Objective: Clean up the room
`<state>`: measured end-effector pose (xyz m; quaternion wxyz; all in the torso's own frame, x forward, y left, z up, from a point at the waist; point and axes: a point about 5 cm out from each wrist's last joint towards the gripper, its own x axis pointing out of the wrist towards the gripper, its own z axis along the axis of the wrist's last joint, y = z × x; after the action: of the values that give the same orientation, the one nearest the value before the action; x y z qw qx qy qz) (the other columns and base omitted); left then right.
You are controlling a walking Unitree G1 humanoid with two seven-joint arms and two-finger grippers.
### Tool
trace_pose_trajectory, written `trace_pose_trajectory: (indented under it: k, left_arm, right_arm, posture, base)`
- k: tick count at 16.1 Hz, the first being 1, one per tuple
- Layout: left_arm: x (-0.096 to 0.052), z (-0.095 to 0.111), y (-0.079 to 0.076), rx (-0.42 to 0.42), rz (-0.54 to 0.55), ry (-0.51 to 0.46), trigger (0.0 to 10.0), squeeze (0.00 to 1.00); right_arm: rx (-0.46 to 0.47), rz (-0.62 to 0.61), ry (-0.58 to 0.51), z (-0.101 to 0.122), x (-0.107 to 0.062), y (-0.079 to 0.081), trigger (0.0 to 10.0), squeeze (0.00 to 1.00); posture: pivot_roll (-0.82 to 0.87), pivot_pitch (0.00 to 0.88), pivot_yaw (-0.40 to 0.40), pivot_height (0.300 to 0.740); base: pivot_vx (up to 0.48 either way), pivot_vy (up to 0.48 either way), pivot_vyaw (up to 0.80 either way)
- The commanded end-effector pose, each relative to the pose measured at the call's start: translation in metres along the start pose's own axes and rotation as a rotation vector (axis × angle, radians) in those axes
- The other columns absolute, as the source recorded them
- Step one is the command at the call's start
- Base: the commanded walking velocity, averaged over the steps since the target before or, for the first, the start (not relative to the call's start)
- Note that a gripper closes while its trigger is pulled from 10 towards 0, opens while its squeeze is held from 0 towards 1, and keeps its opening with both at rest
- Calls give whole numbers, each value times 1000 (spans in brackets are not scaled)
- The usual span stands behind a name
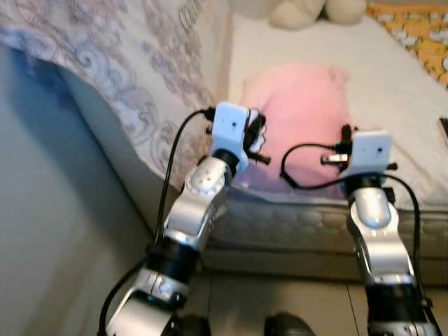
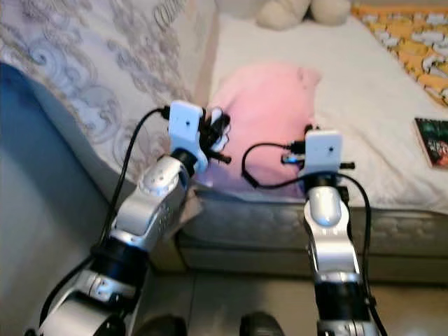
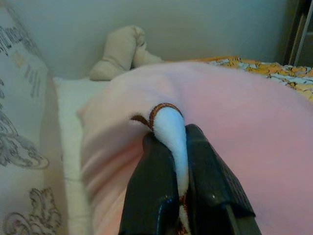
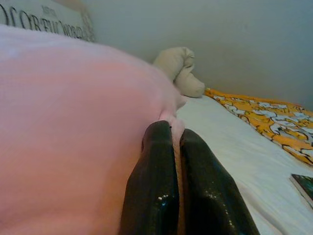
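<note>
- Lying on the white bed near its front edge, the pink plush pillow looks soft, light and plump; edges give the surest hold.
- Left gripper pinches its trimmed white corner; right gripper pinches a pink fold.
- A stuffed toy and book also lie on the bed.

Little lettering can be made out. In the right wrist view, dark capitals run along the patterned bedspread at about eleven o'clock of the picture; they look like "COROFTUCNORA", though the blur makes that reading doubtful, and a smaller line above them is too faint to read. The dark book on the bed, at three o'clock, shows a cover too small to read.
</note>
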<state>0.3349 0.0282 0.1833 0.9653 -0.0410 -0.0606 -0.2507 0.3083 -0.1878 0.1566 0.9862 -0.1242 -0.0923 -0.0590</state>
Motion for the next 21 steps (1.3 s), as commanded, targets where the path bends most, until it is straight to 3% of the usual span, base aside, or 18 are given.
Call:
trace_pose_trajectory:
  k: [1,12,16,21]
  left_arm:
    - [4,8,1,6,-7,-23,10000,0]
    - [16,10,-4,-18,3,-12,10000,0]
    - [24,10,-7,-19,16,-7,10000,0]
    - [31,-15,10,-33,175,114,10000,0]
  right_arm:
    - [19,11,-38,8,6,2,10000,12]
    - [6,49,-48,10,21,2,10000,8]
    - [14,170,33,1,41,11,10000,0]
    - [-13,288,194,-27,58,18,10000,0]
  posture:
    - [-187,0,86,703]
    - [-179,0,86,703]
    - [-170,0,79,703]
    - [-118,0,49,703]
  base:
    - [480,0,0]
    - [476,0,0]
    - [463,0,0]
    - [93,0,0]
